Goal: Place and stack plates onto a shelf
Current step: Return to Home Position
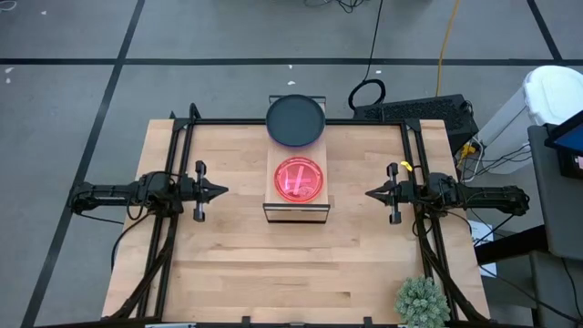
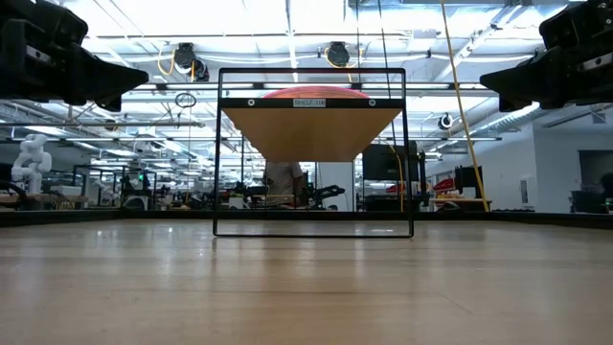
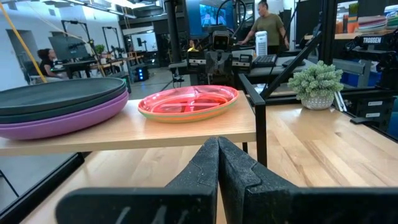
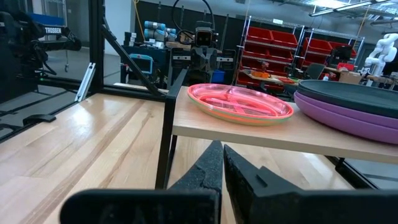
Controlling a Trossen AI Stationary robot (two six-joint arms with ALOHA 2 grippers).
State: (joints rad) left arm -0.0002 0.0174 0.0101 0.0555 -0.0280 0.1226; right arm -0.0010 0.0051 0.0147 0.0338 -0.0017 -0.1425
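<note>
- Where the camera looks straight down, the shelf [image 1: 296,211] stands mid-table [image 1: 228,264] between the two arms. The pink plates [image 1: 298,179] lie on the near half of its wooden top, and the dark plates [image 1: 295,120] lie just beside them on the far half.
- In that same view the left gripper [image 1: 224,191] and the right gripper [image 1: 369,193] hang well apart from the shelf. Each points inward, pinched closed and holding nothing.
- From table height, the pink plates show as a red rim on top of the shelf. Both grippers hover high at the picture's two edges.
- Past the left wrist's fingers [image 3: 199,171], which press together, the dark plates rest on purple plates [image 3: 68,121]. Green plates [image 3: 186,116] show as a rim under the pink ones.
- Past the right wrist's fingers [image 4: 202,171], with only a thin slit between them, the two stacks sit side by side on the shelf.
</note>
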